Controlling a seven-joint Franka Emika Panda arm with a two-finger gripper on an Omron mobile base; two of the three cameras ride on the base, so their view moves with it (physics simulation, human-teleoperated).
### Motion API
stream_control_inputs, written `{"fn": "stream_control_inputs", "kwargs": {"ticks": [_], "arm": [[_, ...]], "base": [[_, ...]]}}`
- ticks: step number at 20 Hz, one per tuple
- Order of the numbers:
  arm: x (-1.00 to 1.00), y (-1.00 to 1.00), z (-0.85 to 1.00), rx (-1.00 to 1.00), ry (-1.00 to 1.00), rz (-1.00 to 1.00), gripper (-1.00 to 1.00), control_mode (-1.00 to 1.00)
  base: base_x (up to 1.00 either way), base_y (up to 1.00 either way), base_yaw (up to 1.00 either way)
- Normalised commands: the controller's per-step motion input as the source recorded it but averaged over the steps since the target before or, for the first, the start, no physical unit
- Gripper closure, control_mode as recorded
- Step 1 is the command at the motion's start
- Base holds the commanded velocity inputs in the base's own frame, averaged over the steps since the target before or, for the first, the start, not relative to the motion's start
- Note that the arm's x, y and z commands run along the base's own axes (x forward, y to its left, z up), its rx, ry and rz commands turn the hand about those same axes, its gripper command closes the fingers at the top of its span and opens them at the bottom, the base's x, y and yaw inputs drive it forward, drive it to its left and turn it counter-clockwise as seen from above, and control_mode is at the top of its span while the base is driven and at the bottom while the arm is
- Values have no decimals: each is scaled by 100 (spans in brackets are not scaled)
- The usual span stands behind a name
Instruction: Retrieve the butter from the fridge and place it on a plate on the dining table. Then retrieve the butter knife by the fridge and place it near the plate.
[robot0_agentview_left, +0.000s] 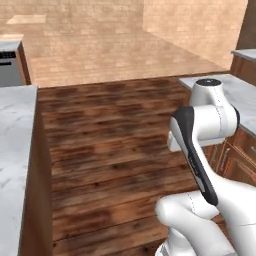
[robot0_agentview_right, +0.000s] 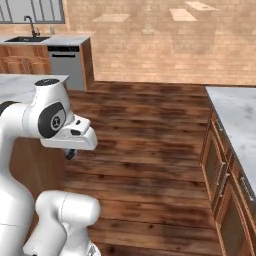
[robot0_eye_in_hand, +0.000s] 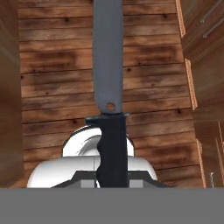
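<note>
1 butter knife (robot0_eye_in_hand: 108, 87) | gripper (robot0_eye_in_hand: 111, 181) clamped on handle | blade over wood floor (robot0_eye_in_hand: 52, 65)

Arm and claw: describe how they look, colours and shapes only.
The arm is glossy white with rounded, bulbous links, dark grey joint caps and a black strip along one link. A round dark disc marks its wrist joint. No cables visible. The claw has dark fingers.

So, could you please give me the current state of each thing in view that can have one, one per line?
butter knife: held by its black handle, grey blade pointing away from the hand, above the wood floor.
gripper: shut on the butter knife.
dishwasher: door closed.
right-hand cabinet doors: closed.
sink faucet: no water seen running.
</note>
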Motion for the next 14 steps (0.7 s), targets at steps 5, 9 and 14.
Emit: {"fn": "stream_control_inputs", "kwargs": {"ticks": [5, 9, 14], "arm": [[0, 0, 0, 0, 0, 0, 100, 100], [0, 0, 0, 0, 0, 0, 100, 100], [0, 0, 0, 0, 0, 0, 100, 100]], "base": [[100, -21, -5], [100, -11, -7], [100, 0, -10]]}}
